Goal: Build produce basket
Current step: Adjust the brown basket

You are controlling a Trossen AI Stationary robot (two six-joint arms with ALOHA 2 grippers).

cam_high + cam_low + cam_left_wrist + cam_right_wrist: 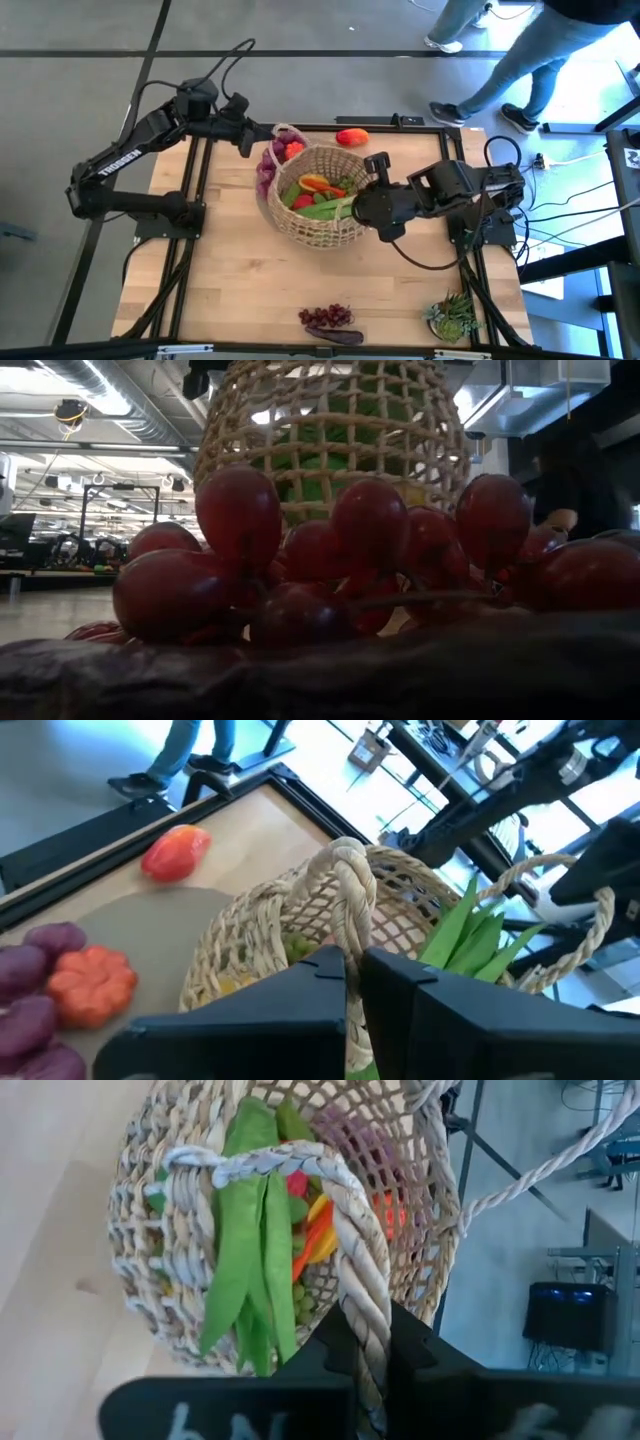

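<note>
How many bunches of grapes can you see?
2. One purple bunch lies against the basket on the left arm's side; a darker bunch lies beside an eggplant at the table's near edge. More may be hidden inside the basket.

Red grapes (pixel 330 560) front the woven basket (pixel 330 430).

The counter (pixel 250 290) is pale wood planks framed in black rails, standing on a grey floor (pixel 60 90) crossed by dark seams. A person's legs (pixel 500 70) in jeans and sneakers stand just beyond its far edge. Overhead run silver ducts (pixel 120 400) and strip lights; cables (pixel 580 200) trail alongside.
</note>
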